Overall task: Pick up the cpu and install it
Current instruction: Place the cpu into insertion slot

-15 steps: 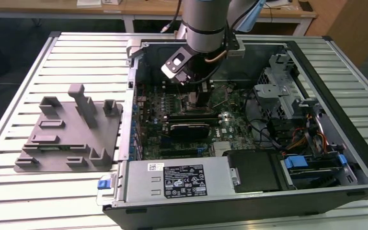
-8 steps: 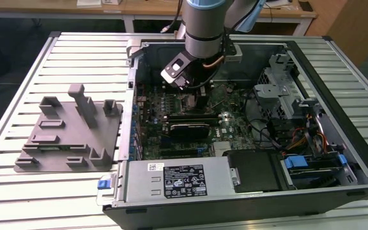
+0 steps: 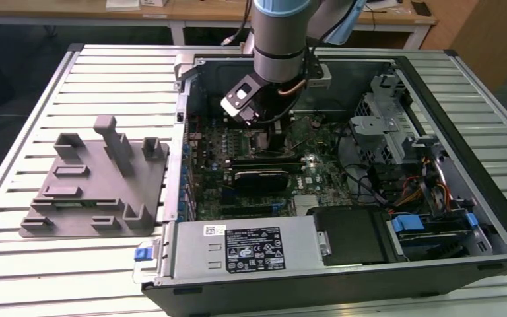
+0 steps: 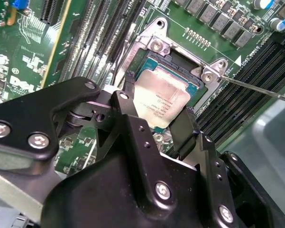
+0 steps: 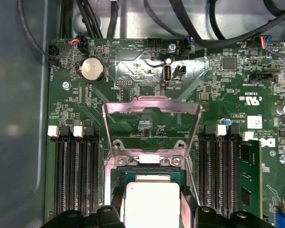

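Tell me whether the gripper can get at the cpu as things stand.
Probably yes: the gripper sits right at the cpu, its fingers seemingly against two opposite edges. The load plate stands swung up, leaving the way free.

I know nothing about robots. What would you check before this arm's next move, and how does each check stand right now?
1. Grip: the black gripper clamps two opposite edges of the small square silver-topped cpu. Ok.
2. The shiny metal load plate stands raised off the black socket frame. Ok.
3. The thin metal lever is swung aside. Ok.
4. Cpu lines up squarely over the socket: not clearly; it looks slightly off in the second wrist view.
5. Cpu seated flat: cannot tell.
6. Corner marks matched: cannot tell.
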Robot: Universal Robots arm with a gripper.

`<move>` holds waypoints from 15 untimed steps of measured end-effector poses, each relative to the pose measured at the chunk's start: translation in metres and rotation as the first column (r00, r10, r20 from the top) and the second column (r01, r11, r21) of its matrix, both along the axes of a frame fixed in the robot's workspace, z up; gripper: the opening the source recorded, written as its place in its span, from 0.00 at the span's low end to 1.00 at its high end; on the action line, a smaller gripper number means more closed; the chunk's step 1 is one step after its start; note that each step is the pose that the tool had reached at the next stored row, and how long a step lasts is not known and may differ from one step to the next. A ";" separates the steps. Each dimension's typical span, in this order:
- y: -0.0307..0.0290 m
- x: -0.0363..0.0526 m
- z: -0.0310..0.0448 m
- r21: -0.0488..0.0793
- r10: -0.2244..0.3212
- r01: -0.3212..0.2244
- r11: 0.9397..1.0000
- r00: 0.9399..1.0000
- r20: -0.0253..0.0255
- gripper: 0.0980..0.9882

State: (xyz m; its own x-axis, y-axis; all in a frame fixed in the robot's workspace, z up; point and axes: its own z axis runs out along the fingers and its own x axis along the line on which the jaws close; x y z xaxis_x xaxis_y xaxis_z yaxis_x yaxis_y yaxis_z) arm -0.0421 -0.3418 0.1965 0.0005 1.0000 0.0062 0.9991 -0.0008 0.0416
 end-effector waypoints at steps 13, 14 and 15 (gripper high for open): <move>0.0013 -0.0001 -0.0045 0.000 -0.003 0.003 1.000 1.000 0.000 0.50; 0.0013 -0.0001 -0.0046 0.000 -0.003 0.003 1.000 1.000 0.000 0.50; 0.0013 -0.0002 -0.0046 0.000 -0.003 0.003 1.000 1.000 0.000 0.50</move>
